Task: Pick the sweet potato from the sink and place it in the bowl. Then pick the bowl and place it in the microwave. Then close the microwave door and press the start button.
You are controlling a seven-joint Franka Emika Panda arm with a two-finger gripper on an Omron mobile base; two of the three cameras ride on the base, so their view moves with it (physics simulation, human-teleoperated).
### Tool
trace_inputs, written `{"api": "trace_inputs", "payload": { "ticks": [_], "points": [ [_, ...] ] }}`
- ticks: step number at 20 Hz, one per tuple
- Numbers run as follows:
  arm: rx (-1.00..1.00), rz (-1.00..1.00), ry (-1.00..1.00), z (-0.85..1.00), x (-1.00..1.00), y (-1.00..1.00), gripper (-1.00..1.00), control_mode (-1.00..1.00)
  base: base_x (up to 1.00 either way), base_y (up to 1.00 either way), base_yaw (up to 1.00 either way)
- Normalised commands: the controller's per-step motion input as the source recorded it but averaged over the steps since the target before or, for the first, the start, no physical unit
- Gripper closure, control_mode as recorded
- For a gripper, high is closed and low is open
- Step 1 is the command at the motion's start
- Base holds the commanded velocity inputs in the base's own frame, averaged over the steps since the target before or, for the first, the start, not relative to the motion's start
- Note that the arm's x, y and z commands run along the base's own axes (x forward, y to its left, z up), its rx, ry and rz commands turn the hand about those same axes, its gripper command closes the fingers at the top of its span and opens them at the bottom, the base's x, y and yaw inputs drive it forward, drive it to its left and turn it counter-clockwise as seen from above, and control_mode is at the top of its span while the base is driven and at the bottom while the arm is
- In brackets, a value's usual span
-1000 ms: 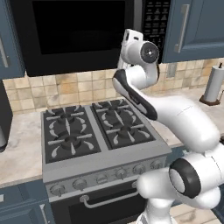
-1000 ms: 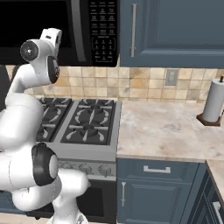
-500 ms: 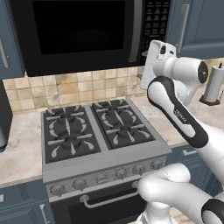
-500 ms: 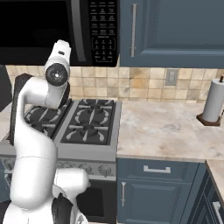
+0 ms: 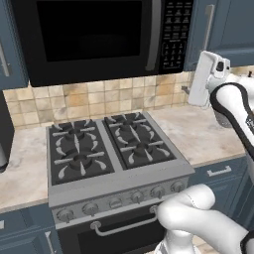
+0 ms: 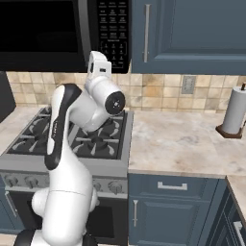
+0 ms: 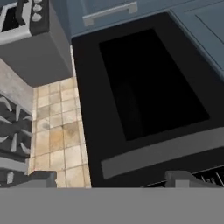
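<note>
Step check: the microwave sits over the stove, and its door looks flush with the case, so I'd call the door-closing done and the start press the step in hand. The bowl and sweet potato are presumably inside. The glass is too dark to confirm that, so treat it as a guess. Going right across the microwave, the handle stands at the door's right edge and the keypad is just right of that. The gripper is off the microwave's lower right corner, below the keypad and looking back along the door front. Its fingertips are spread wide with nothing between them, so it's released and empty. Next move, as I see it: swing the hand to face the keypad, bring the fingers together for a firm tip, and push the start key squarely. I can't tell which key it is at this resolution, and the neighbouring keys are tightly packed. The paper towel roll is well right of the microwave and out of the way.
</note>
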Motion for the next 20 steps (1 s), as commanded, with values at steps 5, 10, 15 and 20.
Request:
{"api": "trace_inputs", "payload": {
  "ticks": [5, 10, 15, 20],
  "points": [
    [-0.08, 0.0, -0.07, -0.02, 0.43, -0.19, -1.0, -1.0, 0.0, 0.0, 0.0],
    [-0.12, -0.03, -0.04, -0.01, 0.21, 0.02, -1.0, -1.0, 0.0, 0.0, 0.0],
    [-0.13, -0.13, -0.03, 0.0, 0.04, 0.15, 1.0, -1.0, 0.0, 0.0, 0.0],
    [-0.06, -0.22, 0.0, 0.0, 0.09, 0.1, 1.0, -1.0, 0.0, 0.0, 0.0]
  ]
}}
